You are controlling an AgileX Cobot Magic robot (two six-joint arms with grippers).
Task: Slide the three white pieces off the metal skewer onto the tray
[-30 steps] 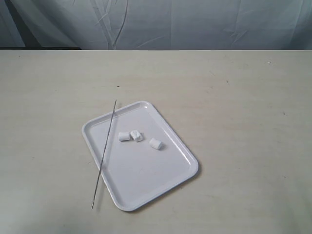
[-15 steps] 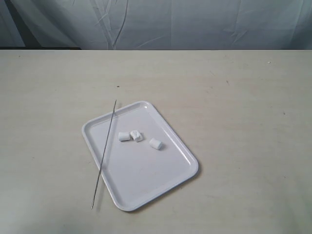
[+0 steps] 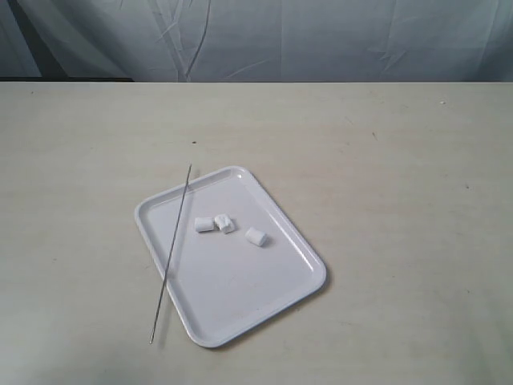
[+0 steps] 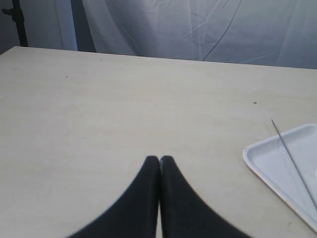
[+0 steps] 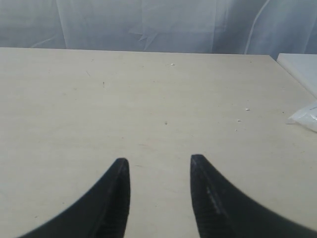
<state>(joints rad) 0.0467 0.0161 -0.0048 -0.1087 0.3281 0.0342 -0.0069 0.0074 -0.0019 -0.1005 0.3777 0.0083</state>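
The white tray (image 3: pixel 300 255) lies on the table, turned at an angle. Three white pieces rest loose on it: one (image 3: pixel 204 224), a second (image 3: pixel 224 223) touching or nearly touching it, and a third (image 3: pixel 256 237) a little apart. The thin metal skewer (image 3: pixel 171 253) lies bare across the tray's left rim, one end on the table in front. No arm shows in the exterior view. My left gripper (image 4: pixel 159 158) is shut and empty over bare table; the tray's corner (image 4: pixel 257 158) and the skewer (image 4: pixel 292 158) show beside it. My right gripper (image 5: pixel 157 160) is open over bare table.
Pale cloth (image 3: pixel 264 36) hangs behind the table's far edge. In the right wrist view a white object (image 5: pixel 299 67) and a crumpled clear wrapper (image 5: pixel 307 116) lie near the table's edge. Small dark specks dot the tabletop (image 3: pixel 401 160).
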